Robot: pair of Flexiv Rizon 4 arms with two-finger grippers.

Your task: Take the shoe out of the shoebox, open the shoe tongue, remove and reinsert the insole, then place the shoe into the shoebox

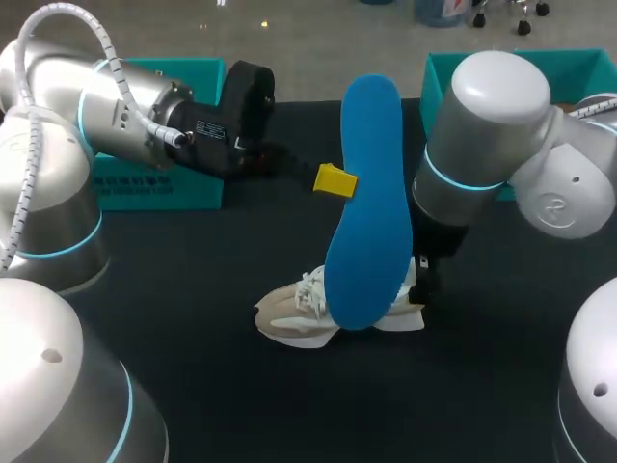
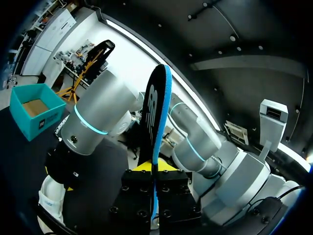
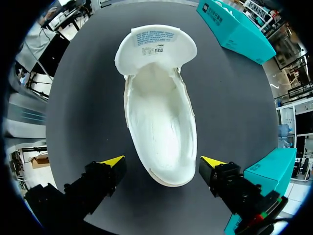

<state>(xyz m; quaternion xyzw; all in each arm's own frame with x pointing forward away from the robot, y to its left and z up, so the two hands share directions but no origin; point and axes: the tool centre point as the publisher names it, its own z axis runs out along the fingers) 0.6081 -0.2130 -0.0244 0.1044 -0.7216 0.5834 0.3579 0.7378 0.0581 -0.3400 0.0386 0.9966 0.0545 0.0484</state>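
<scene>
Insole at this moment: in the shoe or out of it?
Out. The left hand holds the blue insole upright in the air; the shoe interior shows bare white.

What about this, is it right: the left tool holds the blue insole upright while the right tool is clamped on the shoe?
No. The right tool is open: the right wrist view shows its fingers either side of the shoe, not touching. The left tool does hold the blue insole upright.
</scene>
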